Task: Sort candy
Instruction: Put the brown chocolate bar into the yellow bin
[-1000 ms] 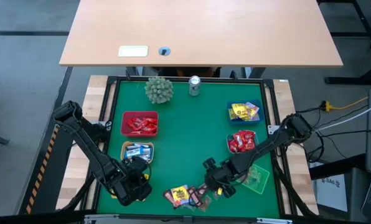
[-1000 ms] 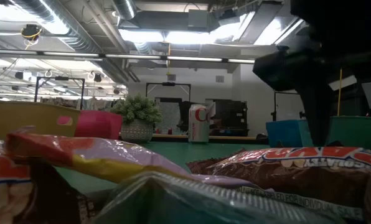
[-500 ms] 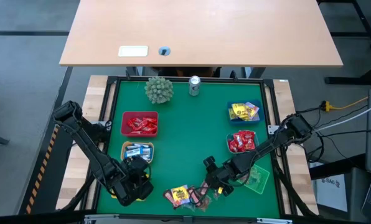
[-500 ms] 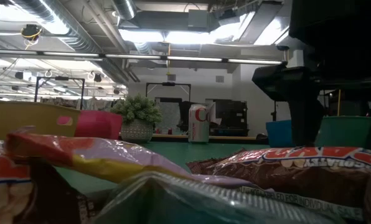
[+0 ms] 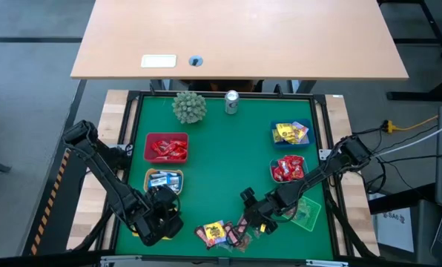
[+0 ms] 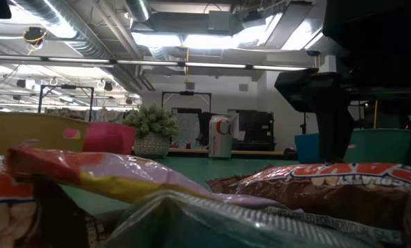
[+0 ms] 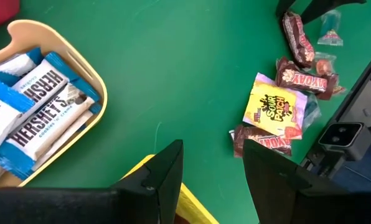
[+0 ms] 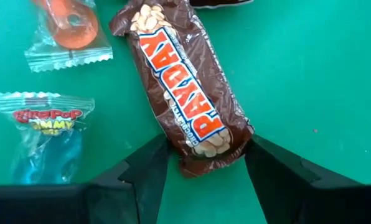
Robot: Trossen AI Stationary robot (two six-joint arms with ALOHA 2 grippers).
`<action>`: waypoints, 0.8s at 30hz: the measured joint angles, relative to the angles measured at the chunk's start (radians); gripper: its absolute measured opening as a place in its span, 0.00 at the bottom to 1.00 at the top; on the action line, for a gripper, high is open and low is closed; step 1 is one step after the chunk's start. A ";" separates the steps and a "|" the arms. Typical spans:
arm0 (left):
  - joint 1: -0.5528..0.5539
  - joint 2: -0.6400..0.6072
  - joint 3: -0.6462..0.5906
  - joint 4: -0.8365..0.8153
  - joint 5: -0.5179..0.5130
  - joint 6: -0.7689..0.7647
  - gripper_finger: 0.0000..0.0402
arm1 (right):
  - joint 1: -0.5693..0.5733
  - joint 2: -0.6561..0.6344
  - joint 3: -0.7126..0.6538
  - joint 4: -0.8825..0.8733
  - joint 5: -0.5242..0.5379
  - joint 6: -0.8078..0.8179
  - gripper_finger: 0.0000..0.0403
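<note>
My right gripper (image 8: 205,163) was low over the loose candy (image 5: 225,233) at the near edge of the green worktop (image 5: 228,156). Its fingers stood apart on both sides of one end of a brown Payday bar (image 8: 184,93), and I could not tell if the pads already touched the wrapper. The bar lay flat on the worktop. Just beside it were a clear packet with an orange sweet (image 8: 70,31) and a Ring Pop packet (image 8: 43,137).

My left gripper (image 7: 211,180) waited near the front left corner, with fingers apart and nothing between them. Near it stood a tan basket (image 7: 95,81) with blue-white Hershey's bars (image 7: 39,121). Farther off lay the loose pile, with a yellow Sour Patch packet (image 7: 271,109) and more brown bars (image 7: 307,78).

Other candy was already in baskets: red pieces in the red basket (image 5: 166,147) on the left, yellow ones in the blue basket (image 5: 291,133) and red ones in another basket (image 5: 288,169) on the right. A green basket (image 5: 307,213) stood near my right arm. At the far edge stood a green potted plant and a silver can (image 5: 231,102)
</note>
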 joint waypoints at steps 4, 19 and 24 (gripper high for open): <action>0.000 0.000 0.000 0.004 -0.010 0.013 0.38 | 0.000 0.009 0.001 0.002 -0.001 0.000 0.51; 0.000 0.000 0.000 0.031 -0.110 0.059 0.38 | 0.002 0.012 0.001 -0.005 -0.021 -0.001 0.17; 0.000 0.000 0.000 0.033 -0.110 0.065 0.38 | 0.002 0.012 0.004 -0.010 -0.021 -0.001 0.12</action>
